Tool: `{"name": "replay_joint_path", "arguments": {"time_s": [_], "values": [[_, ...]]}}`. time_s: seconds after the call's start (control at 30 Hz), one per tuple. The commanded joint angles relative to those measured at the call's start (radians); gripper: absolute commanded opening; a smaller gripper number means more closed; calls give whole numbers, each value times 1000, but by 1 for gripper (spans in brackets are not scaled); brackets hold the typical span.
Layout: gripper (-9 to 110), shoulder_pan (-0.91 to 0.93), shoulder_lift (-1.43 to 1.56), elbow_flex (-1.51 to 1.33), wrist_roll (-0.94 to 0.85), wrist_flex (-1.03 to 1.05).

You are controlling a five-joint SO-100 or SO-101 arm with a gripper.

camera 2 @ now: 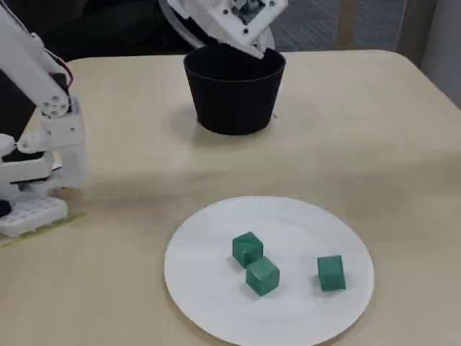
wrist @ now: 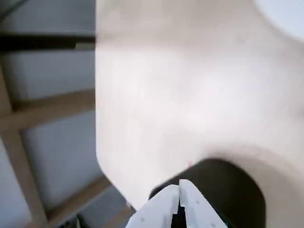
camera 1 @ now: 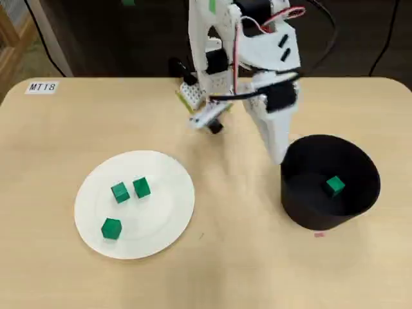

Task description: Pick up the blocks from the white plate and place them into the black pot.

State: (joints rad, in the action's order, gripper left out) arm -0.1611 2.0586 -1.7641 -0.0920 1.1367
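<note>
Three green blocks lie on the white plate (camera 1: 161, 219): two close together (camera 1: 120, 192) (camera 1: 141, 187) and one apart (camera 1: 111, 228). They also show in the fixed view (camera 2: 247, 248) (camera 2: 262, 276) (camera 2: 330, 272) on the plate (camera 2: 288, 223). A fourth block (camera 1: 334, 186) lies inside the black pot (camera 1: 322, 222). My gripper (camera 1: 277, 154) hovers at the pot's rim, over the side nearer the arm's base. In the fixed view it (camera 2: 256, 47) is just above the pot (camera 2: 234, 101). In the wrist view the gripper (wrist: 179, 197) is shut and empty, above the pot (wrist: 232, 190).
The arm's base (camera 1: 209, 96) stands at the table's far edge, at the left in the fixed view (camera 2: 36, 180). A label "MT18" (camera 1: 42, 87) is stuck at the far left corner. The wrist view shows the table's edge and a wooden frame (wrist: 42, 114) beyond it.
</note>
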Motion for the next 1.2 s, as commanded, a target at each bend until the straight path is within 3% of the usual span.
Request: {"name": "replay_joint_path", "arguments": {"time_s": [0.0,0.33,0.5,0.7,1.0,1.17], "values": [[-2,161,-23,52,0,38],[-2,505,-497,377,-127,262],[-2,623,-759,692,-192,433],[-2,658,-989,953,-264,511],[-2,680,-1138,1109,-354,515],[16,673,-1150,1124,-390,515]]}}
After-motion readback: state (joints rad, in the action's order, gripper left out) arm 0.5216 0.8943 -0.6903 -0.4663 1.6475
